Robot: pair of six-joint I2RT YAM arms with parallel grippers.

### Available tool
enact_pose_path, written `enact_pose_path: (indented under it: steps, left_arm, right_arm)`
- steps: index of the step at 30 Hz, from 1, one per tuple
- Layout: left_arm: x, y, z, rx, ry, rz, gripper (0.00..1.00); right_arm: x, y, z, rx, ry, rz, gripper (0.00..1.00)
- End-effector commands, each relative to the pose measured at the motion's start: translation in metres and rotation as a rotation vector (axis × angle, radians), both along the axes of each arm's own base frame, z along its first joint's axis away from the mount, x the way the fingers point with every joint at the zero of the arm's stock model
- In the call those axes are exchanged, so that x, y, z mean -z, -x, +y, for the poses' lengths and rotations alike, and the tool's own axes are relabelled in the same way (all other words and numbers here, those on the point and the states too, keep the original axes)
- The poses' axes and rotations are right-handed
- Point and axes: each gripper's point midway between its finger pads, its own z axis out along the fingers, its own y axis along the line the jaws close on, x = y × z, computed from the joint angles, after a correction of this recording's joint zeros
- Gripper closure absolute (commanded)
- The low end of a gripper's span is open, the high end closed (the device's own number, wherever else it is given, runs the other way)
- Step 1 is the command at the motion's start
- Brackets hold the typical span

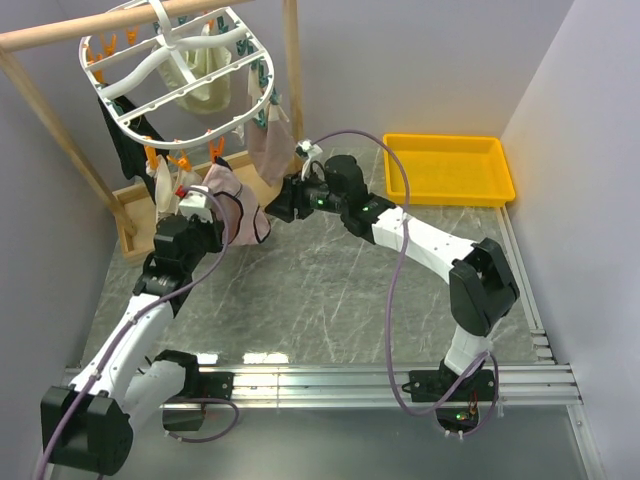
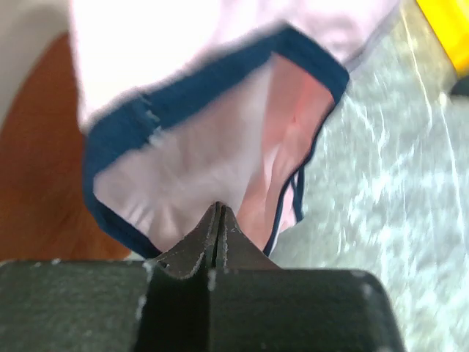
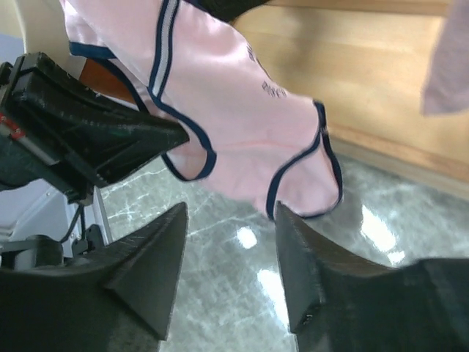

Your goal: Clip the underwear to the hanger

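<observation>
The pale pink underwear (image 1: 238,205) with navy trim hangs below the white oval hanger (image 1: 185,65), near its orange and teal clothespins. My left gripper (image 1: 208,203) is shut on the underwear's edge; in the left wrist view the fabric (image 2: 212,139) spreads above the closed jaws (image 2: 218,209). My right gripper (image 1: 283,197) is open just right of the garment. In the right wrist view the underwear (image 3: 242,125) hangs just beyond the open fingertips (image 3: 229,209), and the left gripper's black body (image 3: 88,128) pinches it at left.
The hanger hangs from a wooden rod frame (image 1: 95,25) with a wooden base (image 1: 150,215). Cream garments (image 1: 205,85), a black garment (image 1: 122,140) and a pinkish cloth (image 1: 268,140) hang from it. A yellow tray (image 1: 450,168) stands at the back right.
</observation>
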Motion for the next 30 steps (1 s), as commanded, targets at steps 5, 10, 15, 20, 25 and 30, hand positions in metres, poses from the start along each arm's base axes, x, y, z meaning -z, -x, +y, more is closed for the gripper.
enact_pose_path:
  steps: [5, 10, 15, 20, 25, 30]
  left_arm:
    - [0.005, 0.023, -0.004, 0.253, -0.147, 0.007, 1.0]
    - [0.004, 0.023, 0.003, 0.275, -0.165, 0.015, 1.0]
    - [0.002, 0.021, 0.011, 0.276, -0.173, 0.023, 1.0]
    - [0.0, 0.019, 0.02, 0.261, -0.18, 0.02, 1.0]
    - [-0.002, 0.019, 0.021, 0.266, -0.16, 0.027, 1.0]
    - [-0.008, 0.021, 0.019, 0.278, -0.129, 0.023, 1.0]
  right_arm:
    - [0.004, -0.009, 0.022, -0.131, -0.023, -0.203, 0.3]
    - [0.012, -0.026, 0.037, -0.14, -0.033, -0.229, 0.27]
    - [0.022, -0.04, 0.052, -0.146, -0.049, -0.221, 0.24]
    - [0.038, -0.052, 0.064, -0.145, -0.06, -0.185, 0.23]
    - [0.046, -0.061, 0.07, -0.135, -0.066, -0.185, 0.25]
    - [0.047, -0.063, 0.072, -0.144, -0.08, -0.193, 0.45]
